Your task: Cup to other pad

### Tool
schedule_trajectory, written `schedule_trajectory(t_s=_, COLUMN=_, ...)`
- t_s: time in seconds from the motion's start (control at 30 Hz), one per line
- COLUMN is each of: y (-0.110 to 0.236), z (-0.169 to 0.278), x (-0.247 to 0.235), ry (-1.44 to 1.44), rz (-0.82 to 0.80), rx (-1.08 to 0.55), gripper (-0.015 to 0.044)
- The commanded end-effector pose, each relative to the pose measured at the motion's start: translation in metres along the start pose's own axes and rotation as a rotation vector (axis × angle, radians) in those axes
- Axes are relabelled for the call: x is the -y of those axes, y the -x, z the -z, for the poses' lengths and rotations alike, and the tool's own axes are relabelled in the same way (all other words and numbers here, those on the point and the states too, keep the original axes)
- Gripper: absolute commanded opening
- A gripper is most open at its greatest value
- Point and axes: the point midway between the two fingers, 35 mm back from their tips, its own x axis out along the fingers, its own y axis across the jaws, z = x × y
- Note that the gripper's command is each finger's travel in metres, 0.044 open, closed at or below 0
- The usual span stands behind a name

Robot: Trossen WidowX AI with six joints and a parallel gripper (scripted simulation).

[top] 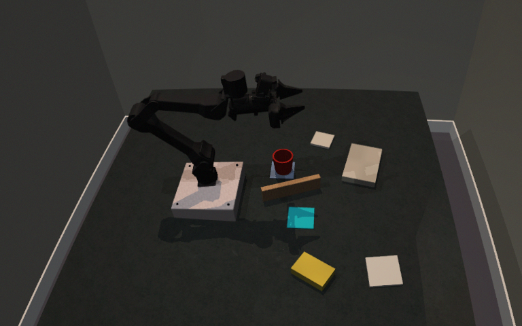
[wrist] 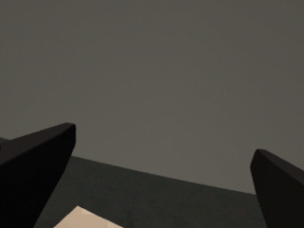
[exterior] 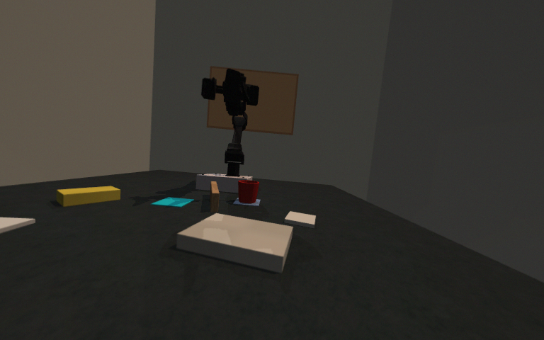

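A red cup stands upright on a pale blue-grey pad. Its inside is dark and I cannot make out the marbles. A cyan pad lies flat nearer the front, beyond a low wooden bar that stands between the two pads. My gripper is open and empty, held high above the table behind the cup and pointing level.
A large beige slab, a small beige tile, a white tile and a yellow block lie around the pads. The arm's base stands left of the cup.
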Motion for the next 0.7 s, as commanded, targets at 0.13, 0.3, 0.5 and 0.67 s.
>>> schedule_trajectory(t_s=0.13, y=-0.017, z=0.074, x=-0.023, ry=-0.327, rz=-0.008, rx=-0.377, gripper=0.0269)
schedule_trajectory(t_s=0.3, y=0.005, z=0.169, x=-0.054, ry=-0.705, rz=0.217, rx=-0.912, gripper=0.0148)
schedule_trajectory(t_s=0.5, y=0.072, z=0.235, x=-0.073, ry=-0.909, rz=0.827, rx=-1.379, gripper=0.0148)
schedule_trajectory(t_s=0.67, y=0.079, z=0.238, x=-0.074, ry=-0.911, rz=0.914, rx=-1.411, gripper=0.0148)
